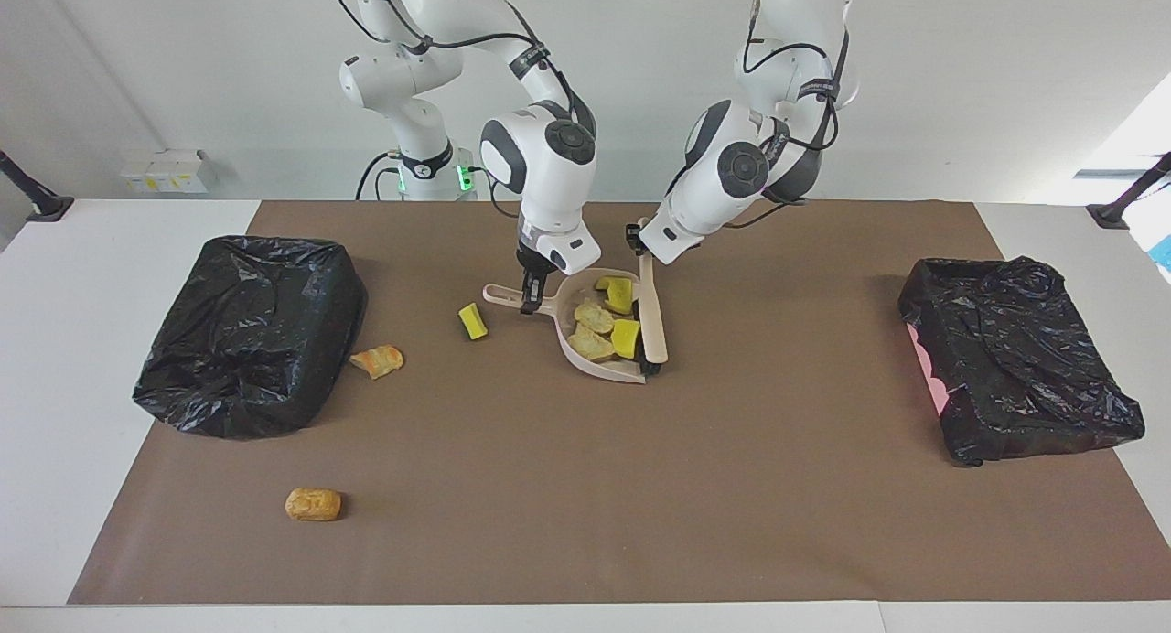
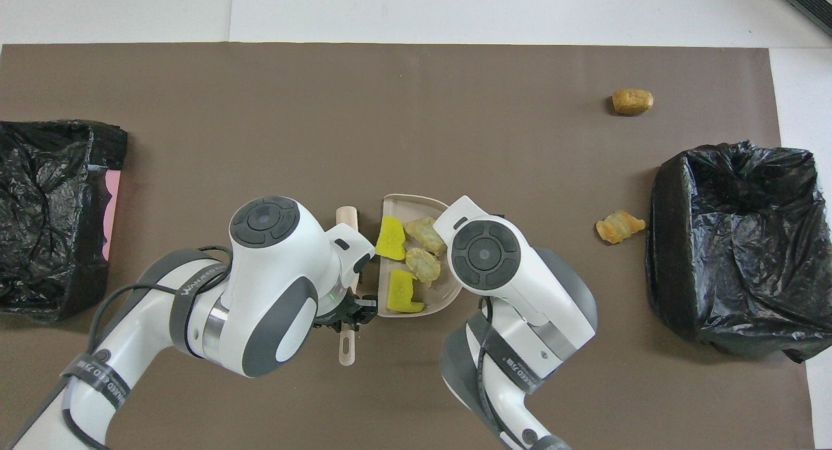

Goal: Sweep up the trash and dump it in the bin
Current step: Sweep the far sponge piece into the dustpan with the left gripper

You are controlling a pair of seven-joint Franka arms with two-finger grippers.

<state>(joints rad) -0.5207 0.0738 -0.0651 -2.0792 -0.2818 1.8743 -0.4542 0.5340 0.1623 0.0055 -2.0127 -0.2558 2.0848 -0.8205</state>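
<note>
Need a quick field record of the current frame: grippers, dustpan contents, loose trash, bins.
left gripper: shut on brush, beside dustpan
right gripper: shut on dustpan handle
dustpan: holds four chunks, two yellow, two tan
loose trash: yellow chunk beside the handle; orange lump by a bin; tan lump farthest from robots
bins: black-lined bin at right arm's end; second bin at left arm's end

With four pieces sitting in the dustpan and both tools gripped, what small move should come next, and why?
Probably the left gripper should draw the brush back from the dustpan mouth. Two yellow and two tan pieces already lie inside, so that sweep looks finished, and the right gripper, shut on the handle, needs room before lifting. Three pieces remain on the mat.
</note>
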